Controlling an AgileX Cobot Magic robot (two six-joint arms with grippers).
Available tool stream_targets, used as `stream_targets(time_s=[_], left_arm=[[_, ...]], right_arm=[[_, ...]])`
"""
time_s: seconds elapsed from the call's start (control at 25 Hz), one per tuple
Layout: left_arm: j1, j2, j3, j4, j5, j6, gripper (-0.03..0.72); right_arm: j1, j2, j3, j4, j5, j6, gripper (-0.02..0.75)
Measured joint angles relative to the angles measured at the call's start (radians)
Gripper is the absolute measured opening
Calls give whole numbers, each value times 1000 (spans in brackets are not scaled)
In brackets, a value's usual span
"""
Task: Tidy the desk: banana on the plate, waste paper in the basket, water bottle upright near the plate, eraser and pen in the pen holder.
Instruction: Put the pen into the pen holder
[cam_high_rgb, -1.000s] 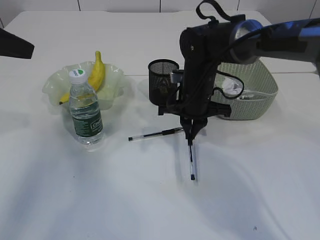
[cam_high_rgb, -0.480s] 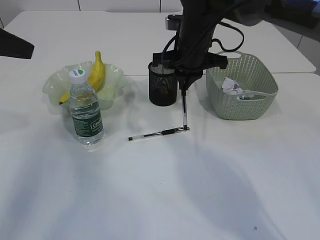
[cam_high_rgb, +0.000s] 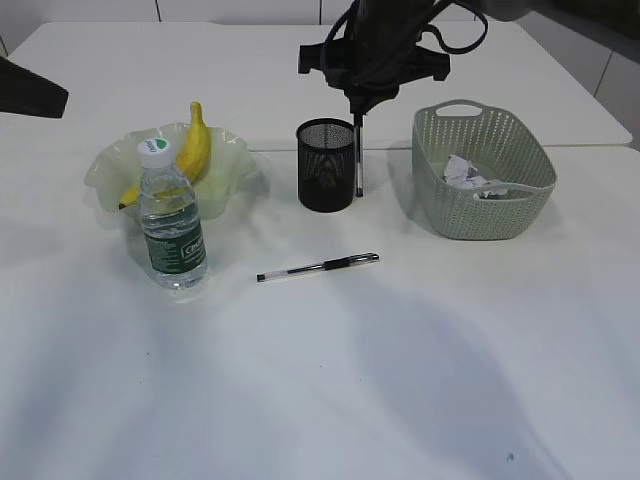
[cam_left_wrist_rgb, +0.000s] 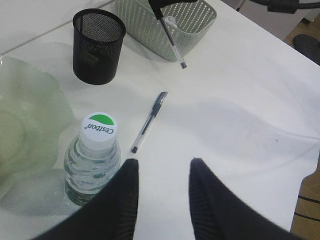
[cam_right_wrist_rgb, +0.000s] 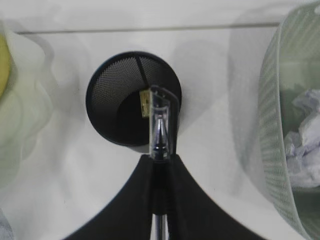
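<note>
1. The right gripper (cam_high_rgb: 358, 103) is squeezed tight on a pen (cam_high_rgb: 359, 160). The pen hangs straight down, just beside the right edge of the pen holder (cam_high_rgb: 327, 165).
2. In the right wrist view, a small yellow eraser (cam_right_wrist_rgb: 145, 103) sits inside the pen holder.
3. Another pen (cam_high_rgb: 318, 267) lies flat on the desk (cam_high_rgb: 400, 380), in front of the pen holder.
4. The left gripper (cam_left_wrist_rgb: 161, 172) has its jaws apart and holds nothing. It hovers near the water bottle (cam_high_rgb: 171, 222).
5. The water bottle stands up just in front of the plate (cam_high_rgb: 229, 160).
6. The banana (cam_high_rgb: 189, 152) lies on the plate.
7. The waste paper (cam_high_rgb: 467, 174) is in the basket (cam_high_rgb: 480, 208).
</note>
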Motion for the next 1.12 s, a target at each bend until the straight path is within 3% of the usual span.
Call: stream_targets(time_s=[0.76,1.12], left_arm=[[0,0,0,6,0,0,233],[0,0,0,6,0,0,233]], right_arm=[[0,0,-35,-207,-419,2,32],[0,44,-35,-347,-498,55,31]])
